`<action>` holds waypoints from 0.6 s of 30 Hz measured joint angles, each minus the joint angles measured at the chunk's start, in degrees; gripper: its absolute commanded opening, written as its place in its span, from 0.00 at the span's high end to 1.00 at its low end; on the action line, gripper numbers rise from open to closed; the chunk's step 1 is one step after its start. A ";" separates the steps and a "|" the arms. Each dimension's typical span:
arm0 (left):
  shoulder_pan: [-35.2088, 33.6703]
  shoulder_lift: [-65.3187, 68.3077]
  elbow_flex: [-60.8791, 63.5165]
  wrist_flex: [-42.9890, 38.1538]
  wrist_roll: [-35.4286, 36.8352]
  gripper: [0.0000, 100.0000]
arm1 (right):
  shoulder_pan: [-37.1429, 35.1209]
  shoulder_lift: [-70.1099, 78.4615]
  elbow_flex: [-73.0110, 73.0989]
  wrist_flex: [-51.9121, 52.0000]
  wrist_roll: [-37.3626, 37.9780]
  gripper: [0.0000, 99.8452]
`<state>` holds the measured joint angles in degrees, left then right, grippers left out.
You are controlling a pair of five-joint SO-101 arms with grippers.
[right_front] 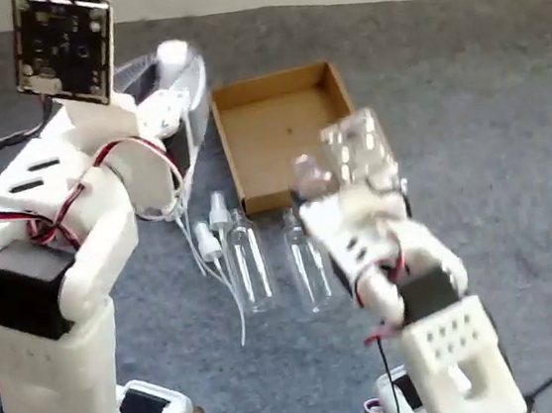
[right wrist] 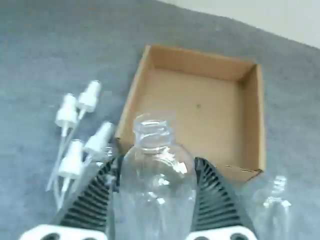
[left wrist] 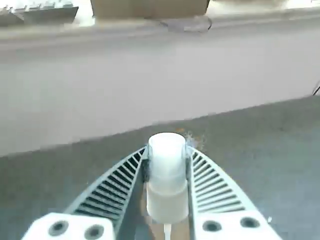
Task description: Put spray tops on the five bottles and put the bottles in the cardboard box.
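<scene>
Grey carpet (right_front: 483, 93), pale wall (left wrist: 150, 85) behind; left gripper (left wrist: 167, 151) clamps a spray top (left wrist: 166, 187), right gripper (right wrist: 157, 167) grips a bottle (right wrist: 157, 192).

Both arms are built of white moulded shells. The left arm (right_front: 88, 263) carries black servo blocks (right_front: 26, 290), a twisted bundle of red, white and black cables (right_front: 49, 227) and a square dark circuit board (right_front: 63, 46) dotted with gold pads. The right arm (right_front: 410, 246) has a black servo (right_front: 428, 294), red wiring (right_front: 375, 285) and a white plate (right_front: 450, 336) pierced by rows of holes. The left claw (left wrist: 166, 150) has grey slatted fingers (left wrist: 112, 192) on white mounts with dark screw holes (left wrist: 70, 229). The right claw (right wrist: 156, 162) has black ribbed fingers (right wrist: 92, 202).
</scene>
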<state>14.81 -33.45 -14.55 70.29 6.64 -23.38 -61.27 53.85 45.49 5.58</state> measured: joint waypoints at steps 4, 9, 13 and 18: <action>4.31 0.00 0.00 -5.89 0.00 0.99 | -4.66 -10.73 5.89 -3.52 -1.85 1.00; 10.64 0.00 0.88 -10.37 0.00 0.99 | -6.86 -20.40 11.25 -4.31 -2.46 1.00; 13.71 0.00 4.31 -14.68 0.00 0.99 | -7.30 -25.32 13.19 -4.31 -2.46 1.00; 14.68 0.09 8.44 -18.46 0.00 0.99 | -7.30 -27.34 14.42 -4.31 -2.46 1.00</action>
<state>29.49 -33.36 -6.11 51.82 6.64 -30.68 -88.62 68.26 41.19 3.12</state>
